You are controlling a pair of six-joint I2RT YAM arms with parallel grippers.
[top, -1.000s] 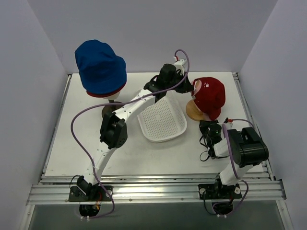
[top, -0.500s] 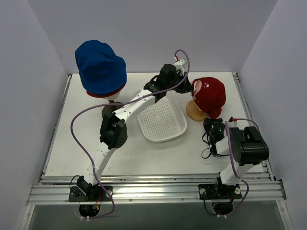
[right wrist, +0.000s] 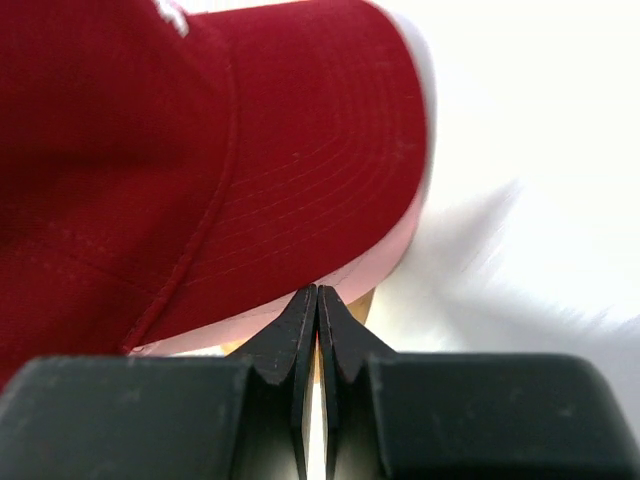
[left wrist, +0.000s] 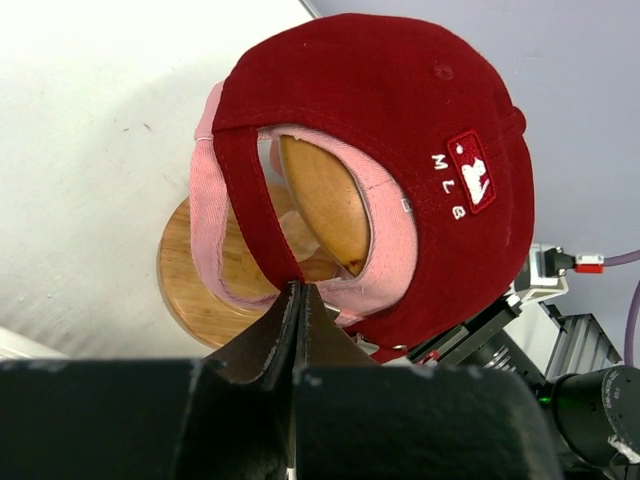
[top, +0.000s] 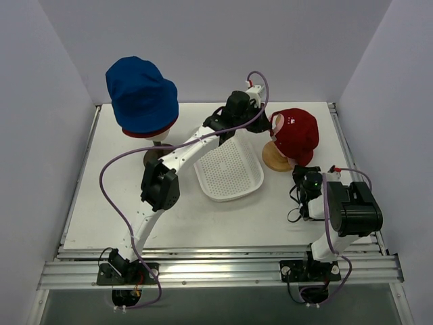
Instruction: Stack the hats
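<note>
My left gripper (left wrist: 298,292) has its two fingers pressed flat together with nothing visible between them, and the tips sit right at the pink cap's (left wrist: 395,250) back strap, just above the round wooden base (left wrist: 200,295). The red cap (left wrist: 400,110) lies over the pink cap on a wooden head (left wrist: 325,200), with its back opening and white badge turned toward my left wrist camera. My right gripper (right wrist: 317,295) is also closed to a thin seam. It points at the underside of the red cap's peak (right wrist: 300,170), where a pink edge shows beneath the red, and I cannot tell whether the tips touch the cloth. From above, this pair of caps stands at the right of the table (top: 101,203) with my right gripper just in front of it and my left gripper at its far left side. The white basket (top: 230,172) lies under my left arm in the middle. At the far left, the blue hat (top: 141,93) sits high on another stand, and a dark red hat's (top: 145,132) rim shows under its edge.
</note>
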